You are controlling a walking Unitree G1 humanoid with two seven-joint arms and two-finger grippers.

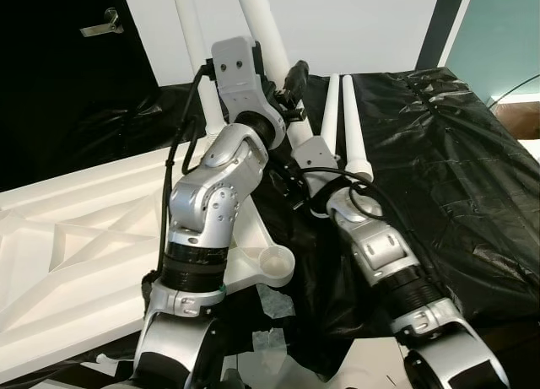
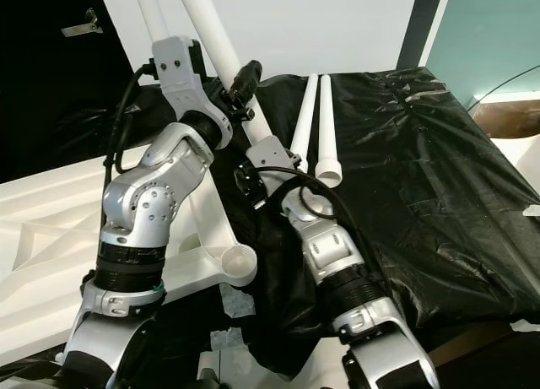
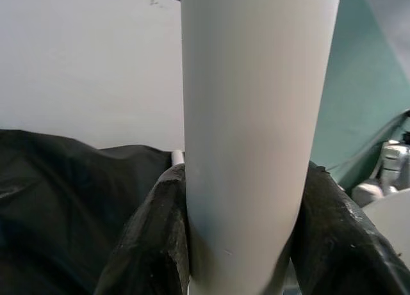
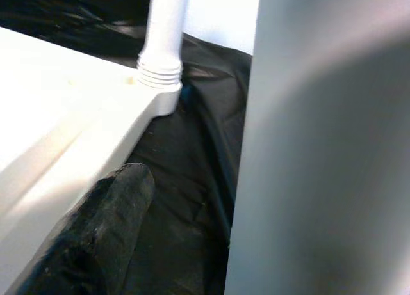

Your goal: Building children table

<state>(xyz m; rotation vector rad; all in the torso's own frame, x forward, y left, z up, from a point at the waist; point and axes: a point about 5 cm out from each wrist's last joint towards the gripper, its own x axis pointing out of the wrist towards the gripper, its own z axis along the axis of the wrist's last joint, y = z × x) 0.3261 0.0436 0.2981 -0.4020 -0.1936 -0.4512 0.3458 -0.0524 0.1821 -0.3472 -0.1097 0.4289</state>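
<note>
The left gripper (image 1: 294,75) clamps a tilted white table leg (image 1: 268,36). Left lies the upturned white tabletop (image 1: 76,237); right, two loose legs (image 1: 344,123) rest side by side on black plastic sheeting (image 1: 439,153).

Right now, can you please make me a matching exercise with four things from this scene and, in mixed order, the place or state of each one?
Things
1. left gripper
2. two spare legs
3. tabletop
4. corner socket

Places or states
A. lying side by side on the black sheet
B. open and unfilled
C. clamped on a slanted white leg
D. white, underside up, ribs showing

Pairs: 1-C, 2-A, 3-D, 4-B
</note>
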